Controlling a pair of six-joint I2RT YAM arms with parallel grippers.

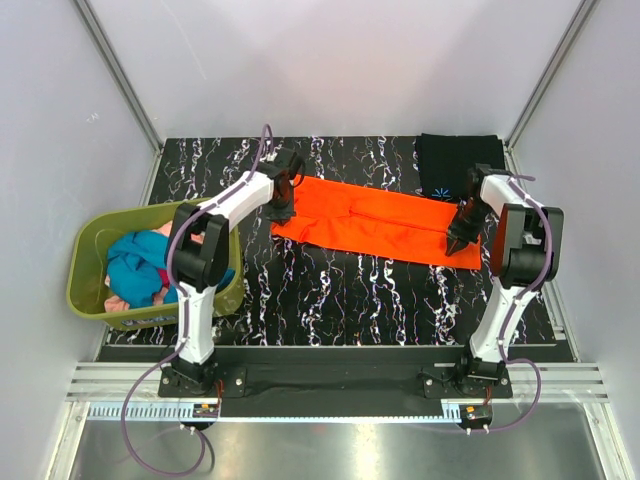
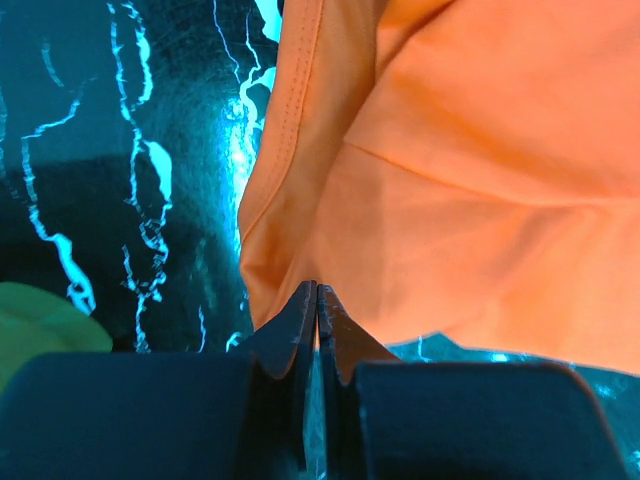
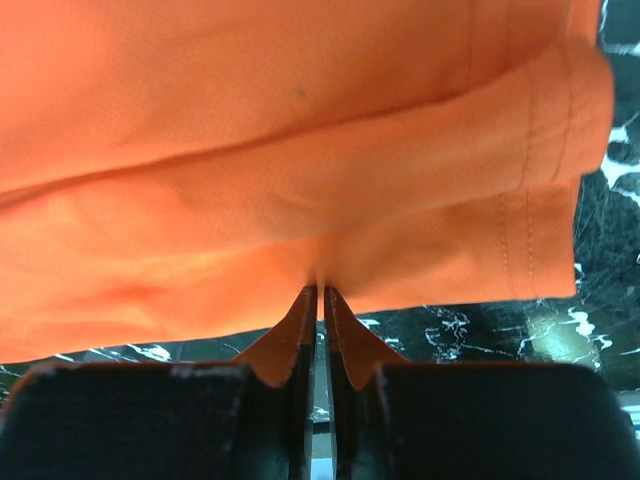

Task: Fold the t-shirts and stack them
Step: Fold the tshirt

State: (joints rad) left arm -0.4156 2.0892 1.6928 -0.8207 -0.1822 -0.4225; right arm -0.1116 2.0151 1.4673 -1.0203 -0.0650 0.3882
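The black white-veined table (image 1: 340,300) carries everything here. The orange t-shirt (image 1: 370,220) lies across it as a long flat band with one lengthwise fold, slanting from far on the left to nearer on the right.

The olive-green basket (image 1: 90,290) stands well apart from the orange t-shirt, off its left end and nearer the arm bases. The black t-shirt (image 1: 455,160) lies folded just beyond the orange t-shirt's far right end. A small light-blue mark (image 1: 443,190) on it faces the orange cloth, and I cannot tell whether the two shirts touch. Inside the basket, far from the orange t-shirt, a teal t-shirt (image 1: 135,265) lies bunched on top with pink cloth (image 1: 120,302) beside it.

The left gripper (image 1: 281,212) is down on the left end of the orange t-shirt. In its wrist view the gripper (image 2: 316,292) has its dark fingers (image 2: 292,328) brought together to a hairline slit, their tips pinching the cloth at the hemmed corner.

The right gripper (image 1: 455,245) is down on the orange t-shirt's right end, at its near edge. In its wrist view the gripper (image 3: 321,292) has its fingers (image 3: 352,335) nearly closed as well, nipping the near edge, and the orange cloth puckers into small creases at the tips.
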